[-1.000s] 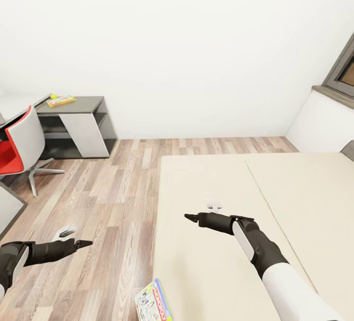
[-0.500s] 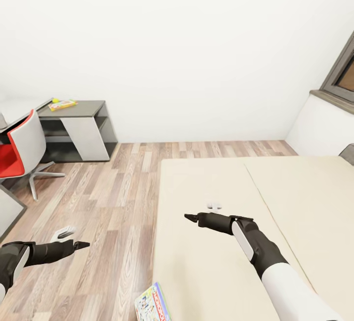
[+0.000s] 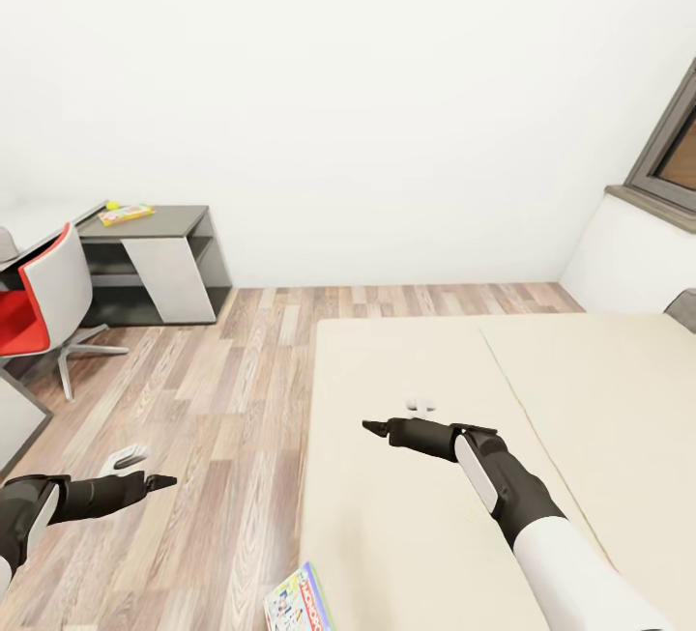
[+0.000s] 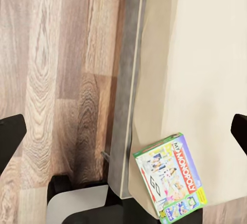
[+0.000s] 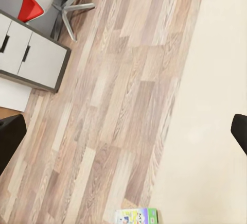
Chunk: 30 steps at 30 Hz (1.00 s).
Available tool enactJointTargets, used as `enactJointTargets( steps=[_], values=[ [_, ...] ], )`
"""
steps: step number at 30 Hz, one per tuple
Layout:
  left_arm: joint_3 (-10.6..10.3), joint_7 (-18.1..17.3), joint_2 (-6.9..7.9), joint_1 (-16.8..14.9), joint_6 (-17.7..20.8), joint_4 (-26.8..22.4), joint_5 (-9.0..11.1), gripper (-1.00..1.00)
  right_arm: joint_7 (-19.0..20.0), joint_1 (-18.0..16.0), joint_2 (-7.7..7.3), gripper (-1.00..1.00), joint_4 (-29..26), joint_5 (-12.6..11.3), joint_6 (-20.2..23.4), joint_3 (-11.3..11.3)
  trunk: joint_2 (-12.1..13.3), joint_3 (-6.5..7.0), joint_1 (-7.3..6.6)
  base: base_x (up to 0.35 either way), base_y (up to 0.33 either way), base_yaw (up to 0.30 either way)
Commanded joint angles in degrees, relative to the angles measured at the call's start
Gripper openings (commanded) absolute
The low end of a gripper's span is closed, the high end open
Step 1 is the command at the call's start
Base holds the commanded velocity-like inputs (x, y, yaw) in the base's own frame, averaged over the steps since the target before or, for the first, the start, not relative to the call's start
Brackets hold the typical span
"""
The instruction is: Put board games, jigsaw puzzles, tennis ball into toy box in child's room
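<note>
One of the board games point(image 3: 300, 602), white-green with red lettering, lies on the near corner of the cream bed point(image 3: 435, 360); it also appears in the left wrist view point(image 4: 172, 177) and the right wrist view point(image 5: 136, 216). My left gripper point(image 3: 159, 481) hangs open over the wood floor, left of the bed, its fingers point(image 4: 10, 141) spread wide. Over the mattress, my right gripper point(image 3: 372, 428) is open and empty, fingers point(image 5: 239, 131) far apart. Far off, a flat colourful box point(image 3: 126, 215) and a small yellow-green ball point(image 3: 112, 206) rest on a dark cabinet top.
The low dark cabinet with a white door point(image 3: 164, 254) stands against the far wall. A red and grey swivel chair point(image 3: 39, 302) is at the left beside a grey unit with white drawers point(image 5: 31, 54). A window point(image 3: 672, 153) is at the right.
The head view has tilted slightly, so the cabinet, chair and bed sit lower in the picture. Both arms hold the same pose and both grippers stay open.
</note>
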Motion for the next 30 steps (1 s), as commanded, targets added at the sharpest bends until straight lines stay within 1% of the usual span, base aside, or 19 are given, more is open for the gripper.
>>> enactJointTargets(
  steps=[1,14,30],
  values=[
    [0.41,-0.48,-0.05,-0.07,0.37,-0.05,-0.60,1.00,-0.04,-0.04,0.00,1.00,-0.05,-0.31,0.41,0.00,-0.11,-0.01,0.04,0.000,0.000,0.000],
    [0.41,-0.49,-0.07,-0.07,0.34,-0.05,-0.60,1.00,-0.04,-0.04,0.03,1.00,-0.05,-0.31,0.41,0.00,-0.11,1.21,0.04,0.000,0.000,0.000],
    [0.41,-0.53,-0.30,-0.07,0.34,-0.05,-0.60,1.00,-0.04,-0.04,-0.37,1.00,-0.05,-0.39,0.41,-0.05,-0.11,2.73,0.04,0.000,0.000,0.000]
  ],
)
